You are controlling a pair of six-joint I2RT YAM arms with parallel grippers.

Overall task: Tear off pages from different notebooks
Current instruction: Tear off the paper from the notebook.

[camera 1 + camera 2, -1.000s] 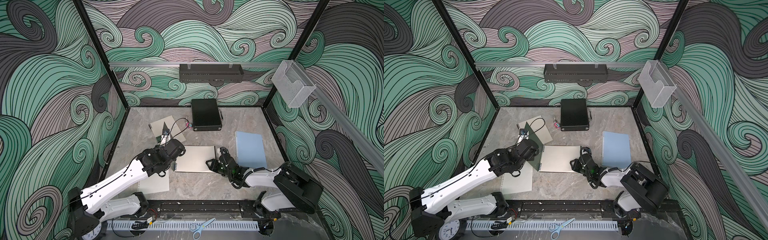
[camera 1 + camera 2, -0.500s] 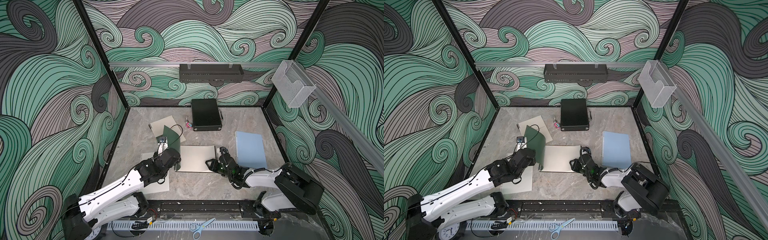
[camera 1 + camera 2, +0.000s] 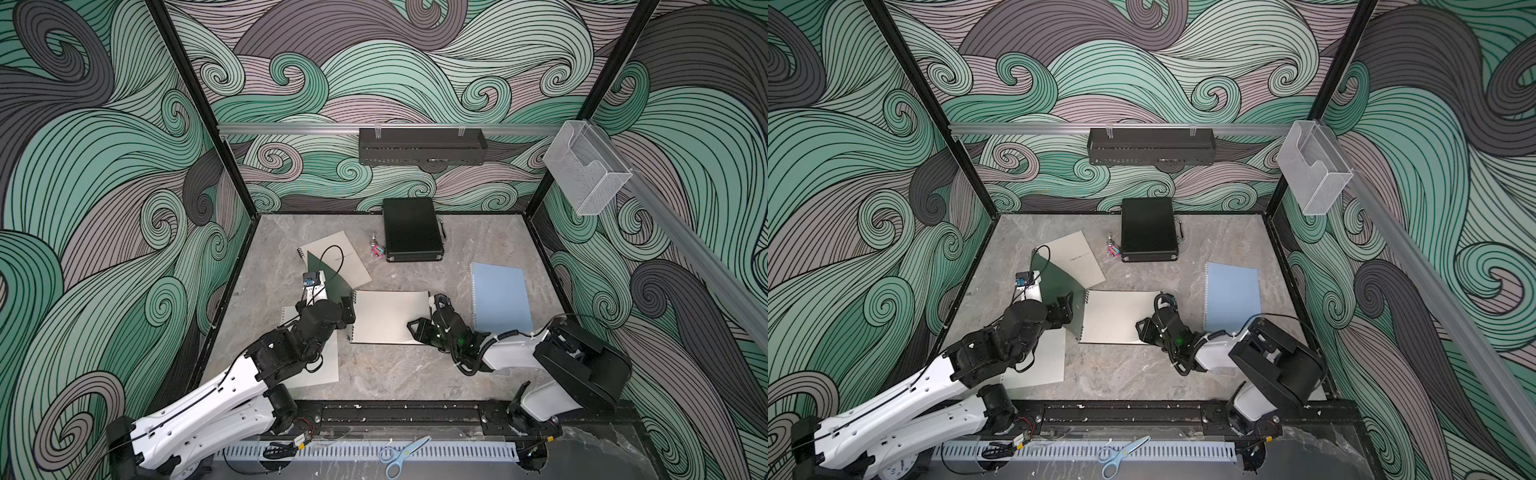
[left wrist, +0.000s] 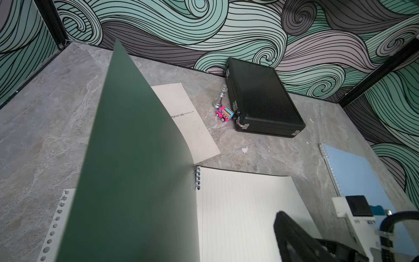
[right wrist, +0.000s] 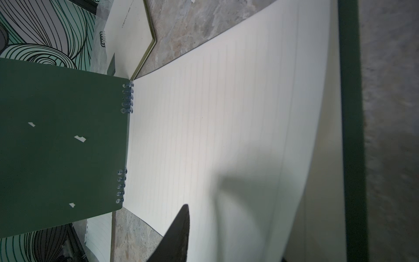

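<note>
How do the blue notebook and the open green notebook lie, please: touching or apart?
Apart. In both top views a strip of bare table separates the blue notebook from the open green notebook.

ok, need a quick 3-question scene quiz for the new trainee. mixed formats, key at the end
1. True or false: the dark green notebook lies shut.
2. The toy car and the chess piece stand beside: A) the black case; B) the light blue notebook; C) the dark green notebook.
3. Short answer: which notebooks lie closed?

Key:
1. False: its cover stands raised.
2. A.
3. The light blue notebook and the beige notebook.
</note>
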